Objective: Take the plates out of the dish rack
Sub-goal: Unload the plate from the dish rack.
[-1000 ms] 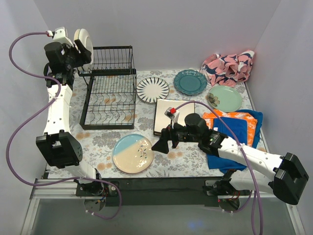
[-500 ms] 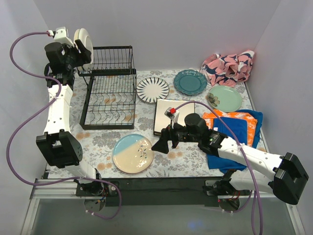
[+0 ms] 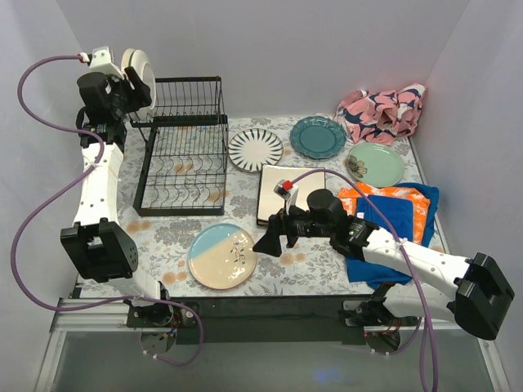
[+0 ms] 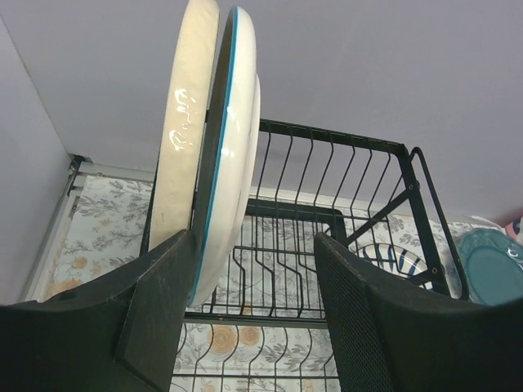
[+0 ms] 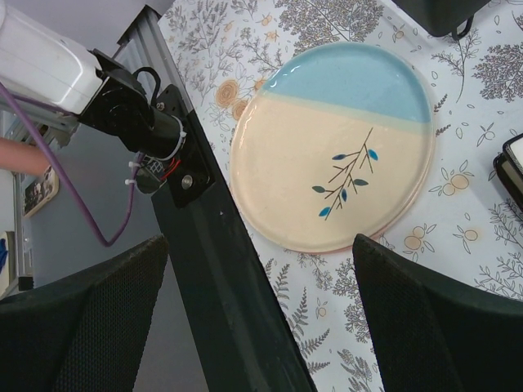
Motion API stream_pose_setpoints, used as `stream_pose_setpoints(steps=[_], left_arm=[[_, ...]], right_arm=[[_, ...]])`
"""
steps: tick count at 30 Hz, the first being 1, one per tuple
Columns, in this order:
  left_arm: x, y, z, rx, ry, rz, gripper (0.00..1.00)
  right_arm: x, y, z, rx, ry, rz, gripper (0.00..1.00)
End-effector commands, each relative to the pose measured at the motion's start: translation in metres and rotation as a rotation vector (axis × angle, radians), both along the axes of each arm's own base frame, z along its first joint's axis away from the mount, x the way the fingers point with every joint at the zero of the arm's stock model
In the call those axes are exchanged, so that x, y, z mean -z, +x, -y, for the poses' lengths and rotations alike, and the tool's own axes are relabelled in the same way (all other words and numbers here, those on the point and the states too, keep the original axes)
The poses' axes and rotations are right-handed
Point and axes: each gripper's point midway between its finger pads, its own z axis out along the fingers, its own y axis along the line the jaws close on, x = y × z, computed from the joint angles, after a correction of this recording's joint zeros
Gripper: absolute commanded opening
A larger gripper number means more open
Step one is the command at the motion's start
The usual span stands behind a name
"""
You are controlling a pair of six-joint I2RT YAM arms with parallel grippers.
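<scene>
— Left end first. What's in it?

— My left gripper [image 4: 255, 238] is up high, close to the left wall. The fingers [image 4: 159, 310] stand apart. One plate sits on edge between them, a teal-rimmed plate [image 4: 237, 122], with a cream plate on the other side of the wall-side finger. There's a gap between the teal rim and the other finger, and the plates' lower edge is hidden. Whether I'm clamped on the teal-rimmed one, I cannot tell.

— Any writing?

— A pale glossy squiggle on the cream plate, too blurred to read.

— Room to move?

— Wall on one side. The dish rack [image 4: 331, 135] has its top rail just beside and below on the other.

— Right end?

— My right gripper [image 5: 260, 241] is spread wide with nothing in it. It hangs over the blue-and-cream plate [image 5: 335, 139], which bears a branch sprig. That plate lies flat on the table [image 5: 490, 269], near the black front rail [image 5: 221, 269].

— Beyond that?

— The square plate [image 3: 292, 196] is just behind. The striped plate [image 3: 256, 149], teal plate [image 3: 318, 136] and pale green plate [image 3: 375, 164] lie flat to the right of the rack. The pink cloth [image 3: 382, 113] is in the far right corner. The orange and blue cloth [image 3: 409, 208] is under my right forearm.
</scene>
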Motion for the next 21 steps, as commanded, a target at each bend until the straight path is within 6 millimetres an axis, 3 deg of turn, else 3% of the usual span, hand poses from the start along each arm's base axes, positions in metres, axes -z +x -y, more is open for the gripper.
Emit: stream_pose_setpoints(steps=[1, 9, 16, 21], left_arm=[[-0.034, -0.011, -0.012, -0.074, 0.031, 0.065, 0.58], [-0.029, 0.002, -0.006, -0.051, 0.059, 0.054, 0.58], [-0.011, 0.008, 0.005, -0.009, 0.052, 0.021, 0.57], [-0.015, 0.008, 0.01, -0.004, 0.057, 0.033, 0.57]], right_arm=[[-0.006, 0.0, -0.003, -0.011, 0.032, 0.027, 0.98], [-0.006, 0.001, -0.002, -0.008, 0.032, 0.029, 0.98], [-0.003, 0.001, -0.003, -0.009, 0.027, 0.027, 0.98], [-0.003, 0.0, -0.002, -0.015, 0.028, 0.025, 0.98]])
